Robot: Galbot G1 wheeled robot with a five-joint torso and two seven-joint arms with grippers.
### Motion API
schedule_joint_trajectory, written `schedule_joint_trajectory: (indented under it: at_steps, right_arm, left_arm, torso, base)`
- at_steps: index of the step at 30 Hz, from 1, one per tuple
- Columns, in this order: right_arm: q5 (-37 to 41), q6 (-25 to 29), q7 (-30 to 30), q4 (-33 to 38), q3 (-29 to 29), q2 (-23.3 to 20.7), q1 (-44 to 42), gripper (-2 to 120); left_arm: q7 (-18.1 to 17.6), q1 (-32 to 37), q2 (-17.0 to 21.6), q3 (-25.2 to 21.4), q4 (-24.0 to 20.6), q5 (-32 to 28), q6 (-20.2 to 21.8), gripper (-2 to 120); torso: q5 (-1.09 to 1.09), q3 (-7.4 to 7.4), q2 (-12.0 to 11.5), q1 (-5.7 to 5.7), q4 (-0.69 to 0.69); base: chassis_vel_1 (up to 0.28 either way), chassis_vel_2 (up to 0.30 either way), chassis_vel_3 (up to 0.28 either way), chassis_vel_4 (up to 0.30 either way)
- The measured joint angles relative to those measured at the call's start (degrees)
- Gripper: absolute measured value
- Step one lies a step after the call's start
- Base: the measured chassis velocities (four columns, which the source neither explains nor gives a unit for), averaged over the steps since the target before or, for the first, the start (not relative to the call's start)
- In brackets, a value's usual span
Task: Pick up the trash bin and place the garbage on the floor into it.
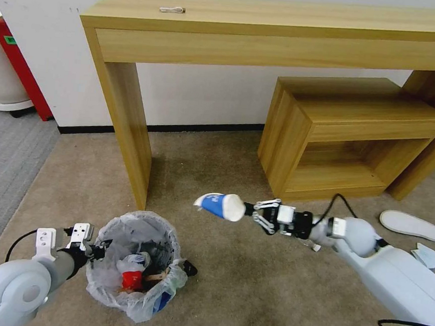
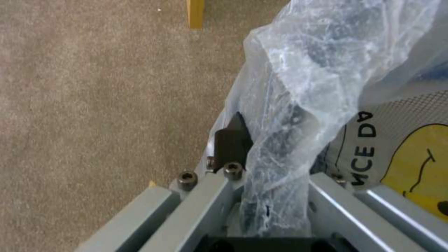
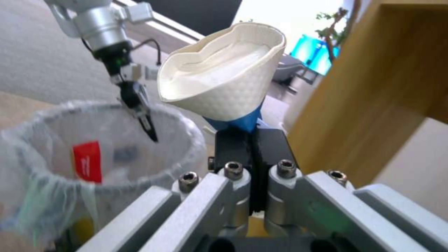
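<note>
Gripping the blue-white paper cup (image 1: 220, 205) by its rim end, my right gripper (image 1: 248, 211) has its jaws pinched narrow on the squashed cup wall; in the right wrist view the two dark pads (image 3: 233, 147) sit almost together with the crumpled white rim of the cup (image 3: 223, 78) flaring out beyond them. I see the cup lying roughly sideways in the air, above the beige carpet (image 1: 248, 286) and off to the right of the trash bin (image 1: 136, 264), not over its mouth. My right arm reaches in from the lower right, and behind it on the carpet lie a white slipper (image 1: 410, 224) and, just beside the arm, a light-blue face mask (image 1: 427, 256). On the other side my left gripper (image 1: 95, 250) is clamped on the near left rim of the bin, its jaws closed over the rim and the crinkled clear liner (image 2: 299, 105), which bunches between the fingers (image 2: 232, 145) in the left wrist view. I can make out a red-white item (image 1: 131, 278) and other litter already inside the bin. The bin stands just in front of the left leg of a wooden desk (image 1: 268, 34), with a low wooden side unit (image 1: 347, 135) under the desk well to the right.
</note>
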Motion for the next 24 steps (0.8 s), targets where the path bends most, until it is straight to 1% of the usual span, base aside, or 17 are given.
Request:
schedule_joint_trajectory:
  at_steps: [2,4,5,8,9,12,14,15,16,19,24]
  right_arm:
    - [0.18,-0.04,0.18,-0.25,-1.17,0.48,0.81,0]
    - [0.59,-0.05,0.77,-1.07,-4.12,1.59,2.66,0]
    - [0.59,-0.05,0.77,-1.07,-4.12,1.59,2.66,0]
    - [0.94,-0.05,1.70,-2.43,-7.24,3.30,4.30,0]
    - [0.94,-0.05,1.70,-2.43,-7.24,3.30,4.30,0]
    - [0.97,-0.23,2.75,-3.79,-9.66,5.57,5.19,0]
    - [0.96,-0.24,2.95,-4.21,-10.38,6.24,5.43,0]
    - [0.93,-0.25,3.15,-5.02,-11.63,7.38,5.92,0]
    - [0.93,-0.25,3.15,-5.02,-11.63,7.38,5.92,0]
    - [0.82,-0.21,3.68,-7.10,-14.78,10.02,7.18,0]
    - [0.78,-0.02,3.97,-8.52,-16.77,11.91,7.91,0]
  left_arm:
    - [0.03,-0.06,-0.16,0.05,0.08,0.07,0.00,0]
    - [0.05,-0.30,-0.52,0.12,0.31,0.19,0.00,0]
    - [0.05,-0.30,-0.52,0.12,0.31,0.19,0.00,0]
    - [0.08,-0.98,-1.06,0.38,0.69,0.20,0.00,0]
    - [0.08,-0.98,-1.06,0.38,0.69,0.20,0.00,0]
    - [0.08,-1.64,-1.58,0.65,1.22,0.13,-0.01,0]
    - [0.08,-1.71,-1.73,0.66,1.30,0.11,-0.02,0]
    - [0.08,-1.77,-2.17,0.56,1.40,0.09,-0.04,0]
    - [0.08,-1.77,-2.17,0.56,1.40,0.09,-0.04,0]
    - [0.07,-1.85,-3.58,-0.06,1.52,0.12,-0.11,0]
    - [0.07,-1.88,-4.52,-0.36,1.61,0.23,-0.16,0]
  torso:
    - [0.02,0.00,0.00,0.00,0.00]
    - [0.01,0.00,0.00,0.00,0.00]
    - [0.01,0.00,0.00,0.00,0.00]
    - [0.00,0.00,0.00,0.00,0.00]
    - [0.00,0.00,0.00,0.00,0.00]
    - [0.01,0.00,0.00,0.00,-0.01]
    - [0.00,0.00,0.00,0.00,-0.01]
    - [0.01,0.00,0.00,0.00,-0.01]
    - [0.01,0.00,0.00,0.00,-0.01]
    - [0.01,0.00,0.00,0.00,0.00]
    - [0.01,0.00,0.00,0.00,0.00]
  base:
    - [0.000,0.000,0.000,0.000]
    - [0.000,0.000,0.000,0.000]
    - [0.000,0.000,0.000,0.000]
    - [0.000,0.000,0.000,0.000]
    - [0.000,0.000,0.000,0.000]
    - [0.000,0.000,0.000,0.000]
    - [0.000,0.000,0.000,0.000]
    - [0.000,0.000,0.000,0.000]
    - [0.000,0.000,0.000,0.000]
    - [0.000,0.000,0.000,0.000]
    - [0.000,0.000,0.000,0.000]
